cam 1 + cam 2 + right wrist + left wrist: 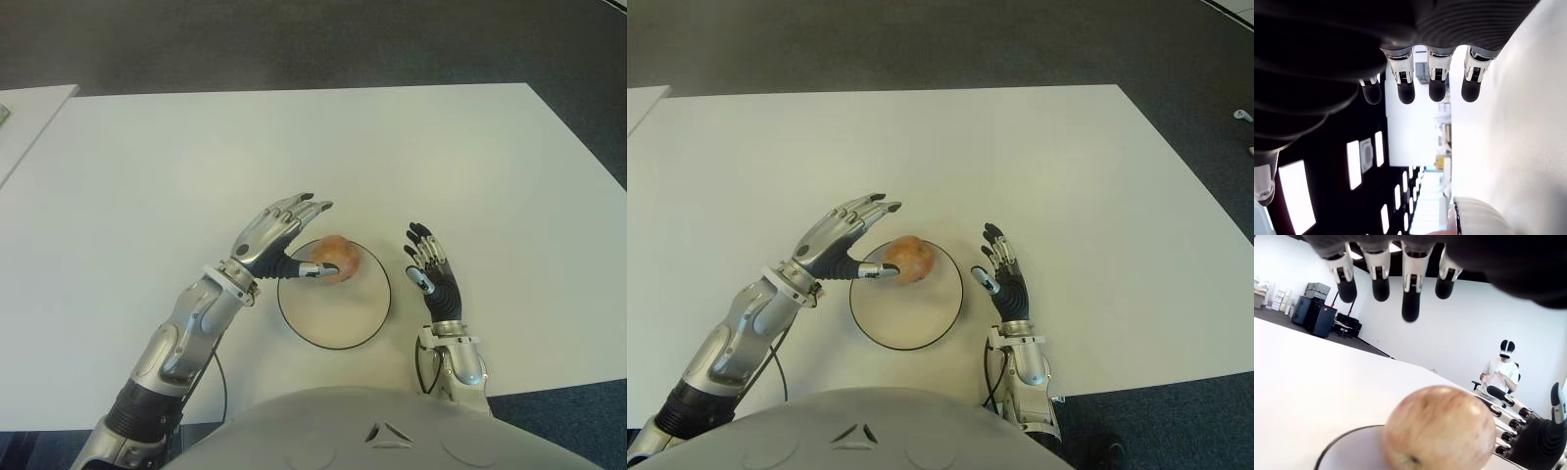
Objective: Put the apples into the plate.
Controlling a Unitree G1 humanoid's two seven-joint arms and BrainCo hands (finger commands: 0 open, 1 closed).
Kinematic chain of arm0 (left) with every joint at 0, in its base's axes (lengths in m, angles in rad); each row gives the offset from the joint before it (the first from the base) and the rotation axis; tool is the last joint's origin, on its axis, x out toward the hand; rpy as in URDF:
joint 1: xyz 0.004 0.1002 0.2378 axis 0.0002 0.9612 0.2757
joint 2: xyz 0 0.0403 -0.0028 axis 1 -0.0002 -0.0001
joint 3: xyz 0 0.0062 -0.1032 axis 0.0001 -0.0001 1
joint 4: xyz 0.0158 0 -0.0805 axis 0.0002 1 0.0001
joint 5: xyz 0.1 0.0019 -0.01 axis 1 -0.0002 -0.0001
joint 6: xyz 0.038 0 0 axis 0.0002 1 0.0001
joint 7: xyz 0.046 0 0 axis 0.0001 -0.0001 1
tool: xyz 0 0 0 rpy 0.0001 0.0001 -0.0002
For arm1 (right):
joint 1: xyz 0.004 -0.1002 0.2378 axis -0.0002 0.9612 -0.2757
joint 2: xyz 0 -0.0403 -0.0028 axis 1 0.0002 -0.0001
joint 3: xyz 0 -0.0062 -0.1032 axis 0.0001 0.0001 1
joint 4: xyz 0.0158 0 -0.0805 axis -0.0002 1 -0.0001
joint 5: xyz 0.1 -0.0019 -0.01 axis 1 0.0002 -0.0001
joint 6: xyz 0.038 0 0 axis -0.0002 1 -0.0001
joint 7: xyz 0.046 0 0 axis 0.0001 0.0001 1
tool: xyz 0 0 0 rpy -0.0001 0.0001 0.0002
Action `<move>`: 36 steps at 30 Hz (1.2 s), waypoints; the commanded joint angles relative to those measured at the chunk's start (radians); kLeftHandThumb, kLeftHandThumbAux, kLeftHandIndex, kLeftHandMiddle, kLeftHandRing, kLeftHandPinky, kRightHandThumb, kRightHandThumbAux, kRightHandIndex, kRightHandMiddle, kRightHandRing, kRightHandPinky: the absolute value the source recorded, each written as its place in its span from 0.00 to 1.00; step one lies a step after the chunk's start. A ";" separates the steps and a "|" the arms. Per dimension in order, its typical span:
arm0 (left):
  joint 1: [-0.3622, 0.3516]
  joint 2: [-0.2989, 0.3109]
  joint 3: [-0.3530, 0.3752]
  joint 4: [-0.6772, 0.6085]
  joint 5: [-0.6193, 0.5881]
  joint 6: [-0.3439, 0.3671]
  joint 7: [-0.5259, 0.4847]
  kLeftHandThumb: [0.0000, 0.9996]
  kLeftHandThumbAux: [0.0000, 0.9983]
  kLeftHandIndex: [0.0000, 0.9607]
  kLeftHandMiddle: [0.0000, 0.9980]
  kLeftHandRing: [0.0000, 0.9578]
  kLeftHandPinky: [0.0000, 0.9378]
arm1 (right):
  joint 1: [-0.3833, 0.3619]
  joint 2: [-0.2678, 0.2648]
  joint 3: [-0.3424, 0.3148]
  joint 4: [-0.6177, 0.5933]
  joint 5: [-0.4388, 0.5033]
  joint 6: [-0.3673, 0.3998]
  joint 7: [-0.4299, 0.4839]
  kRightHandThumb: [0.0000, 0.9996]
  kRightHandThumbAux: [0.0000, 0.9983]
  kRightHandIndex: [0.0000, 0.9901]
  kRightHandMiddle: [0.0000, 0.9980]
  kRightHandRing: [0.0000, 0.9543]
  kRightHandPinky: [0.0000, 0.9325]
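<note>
A reddish-yellow apple [338, 258] sits at the far rim of a white plate [333, 318] with a dark edge, near the table's front. My left hand [286, 235] hovers at the plate's left side with its fingers spread above and beyond the apple; the thumb tip reaches to the apple's left side. In the left wrist view the apple [1440, 433] lies free below the straight fingers [1410, 303]. My right hand [431, 266] shows just right of the plate, fingers extended, holding nothing.
The white table [294, 147] stretches wide behind the plate. A second white surface [24, 117] stands at the far left. In the left wrist view a seated person [1501, 374] wearing a headset is in the background.
</note>
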 commanded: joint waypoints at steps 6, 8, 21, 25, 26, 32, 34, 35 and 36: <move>-0.011 0.020 0.014 -0.032 -0.028 0.027 -0.084 0.25 0.13 0.00 0.00 0.00 0.00 | 0.057 0.009 0.016 0.080 -0.005 0.071 -0.006 0.04 0.46 0.00 0.00 0.00 0.00; -0.012 0.022 0.016 -0.035 -0.029 0.031 -0.097 0.25 0.14 0.00 0.00 0.00 0.00 | 0.057 0.009 0.016 0.080 -0.006 0.071 -0.006 0.04 0.46 0.00 0.00 0.00 0.00; -0.009 0.028 0.029 -0.050 -0.042 0.038 -0.124 0.23 0.15 0.00 0.00 0.00 0.00 | 0.056 0.013 0.019 0.089 0.004 0.057 0.003 0.03 0.46 0.00 0.00 0.00 0.00; -0.011 0.029 0.031 -0.047 -0.050 0.032 -0.123 0.23 0.15 0.00 0.00 0.00 0.00 | 0.058 0.014 0.019 0.087 0.004 0.061 0.002 0.03 0.46 0.00 0.00 0.00 0.00; -0.011 0.029 0.032 -0.046 -0.052 0.031 -0.122 0.23 0.15 0.00 0.00 0.00 0.00 | 0.059 0.014 0.019 0.087 0.004 0.062 0.001 0.03 0.46 0.00 0.00 0.00 0.00; -0.014 0.025 0.039 -0.025 -0.080 0.029 -0.111 0.23 0.14 0.00 0.00 0.00 0.00 | 0.063 0.017 0.019 0.085 0.004 0.067 -0.002 0.03 0.46 0.00 0.00 0.00 0.00; -0.014 0.020 0.042 -0.011 -0.095 0.027 -0.103 0.22 0.16 0.00 0.00 0.00 0.00 | 0.064 0.018 0.019 0.085 0.004 0.066 -0.002 0.03 0.47 0.00 0.00 0.00 0.00; -0.005 0.002 0.049 -0.002 -0.124 0.032 -0.093 0.21 0.16 0.00 0.00 0.00 0.00 | 0.065 0.018 0.019 0.085 0.004 0.066 -0.003 0.03 0.47 0.00 0.00 0.00 0.00; 0.015 -0.029 0.060 0.007 -0.180 0.043 -0.083 0.20 0.17 0.00 0.00 0.00 0.00 | 0.067 0.019 0.020 0.084 0.002 0.065 -0.004 0.03 0.47 0.00 0.00 0.00 0.00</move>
